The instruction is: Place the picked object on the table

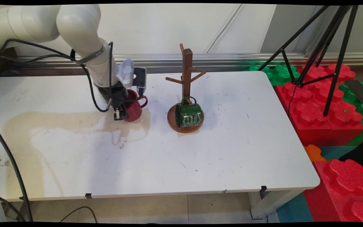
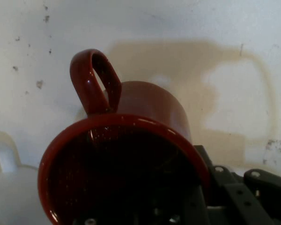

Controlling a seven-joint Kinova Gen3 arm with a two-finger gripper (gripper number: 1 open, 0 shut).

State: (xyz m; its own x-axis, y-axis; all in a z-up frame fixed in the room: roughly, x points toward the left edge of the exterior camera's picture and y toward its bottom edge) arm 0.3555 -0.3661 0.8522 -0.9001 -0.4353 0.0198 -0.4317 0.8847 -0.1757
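one red mug [image 1: 135, 108] in jaws

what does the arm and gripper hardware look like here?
White arm of rounded, glossy links, with black cables hanging along it. A ribbed white module and a dark block sit at the wrist. The black gripper has a black linkage with visible screws.

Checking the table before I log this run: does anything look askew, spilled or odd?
No. The green mug hangs by its handle from a low peg of the wooden mug tree. The arm's tan shadow spreads across the table's left side. The end effector grips a red mug.
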